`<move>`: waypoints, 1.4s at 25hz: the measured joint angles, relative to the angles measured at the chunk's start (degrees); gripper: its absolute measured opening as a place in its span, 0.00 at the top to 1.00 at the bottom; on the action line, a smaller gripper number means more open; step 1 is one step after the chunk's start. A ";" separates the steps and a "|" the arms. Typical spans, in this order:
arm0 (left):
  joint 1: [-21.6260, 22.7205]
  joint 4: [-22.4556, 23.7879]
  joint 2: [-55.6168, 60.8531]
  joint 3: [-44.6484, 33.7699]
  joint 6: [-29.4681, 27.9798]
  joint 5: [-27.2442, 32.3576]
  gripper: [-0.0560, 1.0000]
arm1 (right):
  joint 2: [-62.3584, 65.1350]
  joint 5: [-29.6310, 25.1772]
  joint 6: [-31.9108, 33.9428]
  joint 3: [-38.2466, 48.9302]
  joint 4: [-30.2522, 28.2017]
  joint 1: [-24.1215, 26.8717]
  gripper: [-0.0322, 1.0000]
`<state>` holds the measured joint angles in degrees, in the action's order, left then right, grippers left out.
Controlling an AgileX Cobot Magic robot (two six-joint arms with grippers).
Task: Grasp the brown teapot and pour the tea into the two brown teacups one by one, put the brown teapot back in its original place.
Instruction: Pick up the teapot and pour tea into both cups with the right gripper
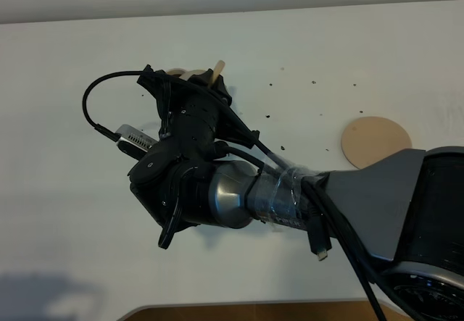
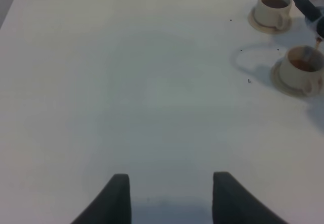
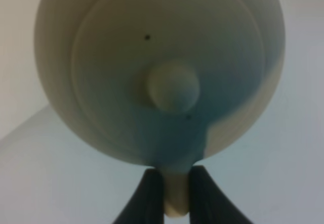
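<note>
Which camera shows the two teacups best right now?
Left wrist: one teacup and the other teacup both show clearly, tea inside. In exterior high the right arm hides them; right wrist shows only the teapot.

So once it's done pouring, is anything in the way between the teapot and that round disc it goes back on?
Nothing visible stands in the way. The brown teapot hangs by its handle in the right gripper. The table between it and the disc coaster shows only tiny dark specks.
</note>
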<state>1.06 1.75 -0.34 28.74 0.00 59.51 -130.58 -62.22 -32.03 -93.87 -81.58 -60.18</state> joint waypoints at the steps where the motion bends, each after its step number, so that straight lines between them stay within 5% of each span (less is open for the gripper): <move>1: 0.00 0.00 0.00 0.00 0.00 0.00 0.58 | 0.00 0.11 0.00 0.00 -0.07 0.00 0.85; 35: 0.00 0.00 0.00 0.00 0.00 0.00 0.58 | 0.00 0.66 -4.59 0.00 -4.60 0.06 0.85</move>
<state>1.06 1.75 -0.34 28.74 0.00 59.51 -130.58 -61.55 -36.62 -93.87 -86.18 -60.12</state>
